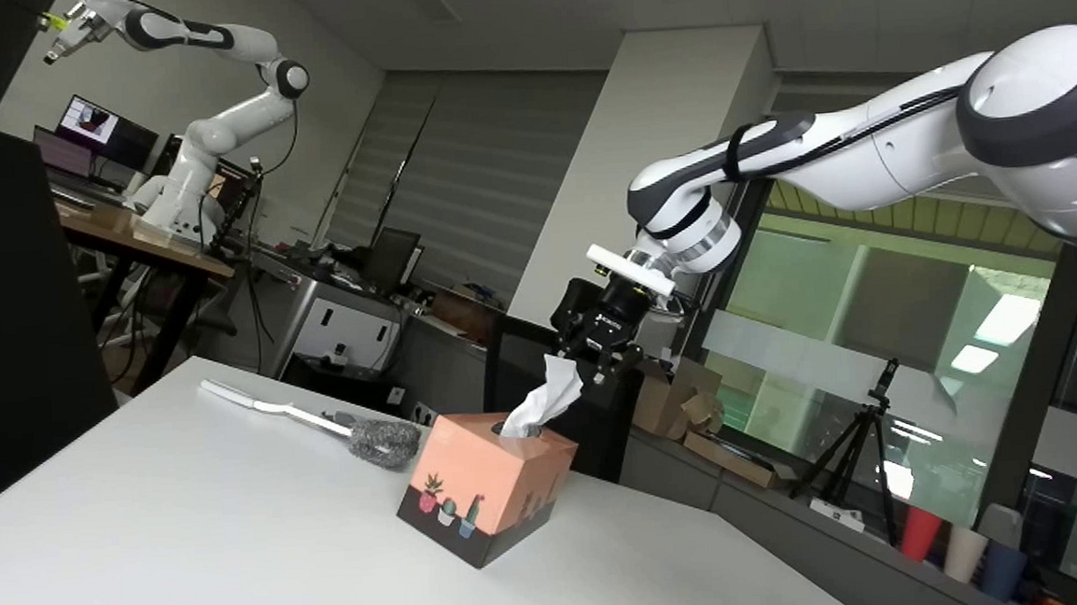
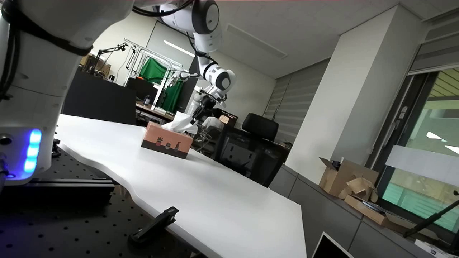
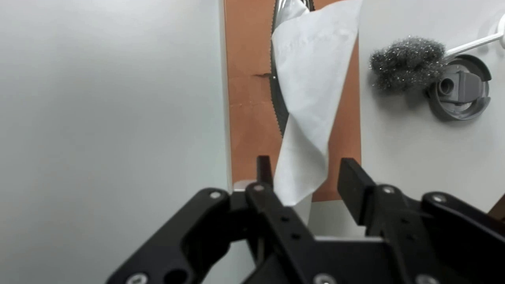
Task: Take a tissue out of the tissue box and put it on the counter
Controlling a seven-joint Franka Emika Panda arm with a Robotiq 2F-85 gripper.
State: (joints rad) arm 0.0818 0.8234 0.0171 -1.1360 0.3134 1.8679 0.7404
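Wide, smooth, pale grey-white counter [image 1: 189, 548] is under it all & is the drop-off spot. Jointed white-&-dark-grey robot arm [image 1: 904, 158] reaches over to the oblong salmon-orange cardboard tissue box [image 1: 484, 488] w/ dark, plant-patterned base, sitting flat on the counter. Black two-finger gripper [image 3: 305, 173] is nr the box top, fingers apart, nothing clamped. Thin, soft white paper tissue [image 3: 311, 90] isn't out yet: it's rooted in the box's slot [image 3: 280, 104], leaning twd the gripper in both ext. views; in wrist view its free end shows btwn the fingers, can't tell if touching. Handling, my guess: next to no weight, limp, not v. slippery, tears easily, shies away if nudged. Best grip: the twisted, doubled bit just in from the free end, so >1 layer gets pinched; then a slow upward pull, b/c the box is prob. light & could come along w/ a yank. Smaller still: fuzzy dark-grey brush head [image 3: 410, 63] & round grey plastic lid-like piece [image 3: 469, 86], both beside the box, prob. out of the way.
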